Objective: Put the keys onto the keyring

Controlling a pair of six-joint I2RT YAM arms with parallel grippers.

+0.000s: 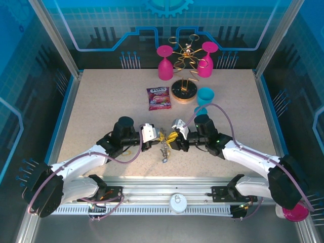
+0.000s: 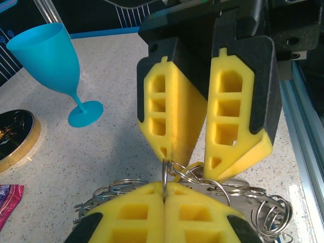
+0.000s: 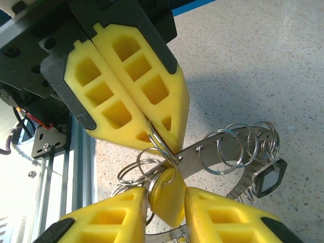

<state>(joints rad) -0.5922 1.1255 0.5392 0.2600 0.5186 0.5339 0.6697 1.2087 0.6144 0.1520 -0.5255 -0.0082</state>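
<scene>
– Left gripper [image 2: 164, 195] is sitting nearest in its own wrist view, its yellow foam pads pressed together and pinching a thin wire loop [image 2: 165, 174] on the large flat grey metal keyring [image 2: 250, 201]
– And the right gripper [image 2: 195, 169] facing it?
– Its jaws are standing slightly apart, just above that loop
– In the right wrist view, what is it holding?
– It is clasping a small yellow-headed metal key [image 3: 169, 195]. Both pads seem to be touching the head, right beside the pinched loop
– Is anything hanging on the ring already?
– One black-headed key [image 3: 266, 177] is dangling from a loop further round
– And from above?
– Ring and keys are sitting between the two grippers, over the speckled table [image 1: 101, 101]. I am judging the yellow key not yet threaded, and any other keys are showing too small to count
</scene>
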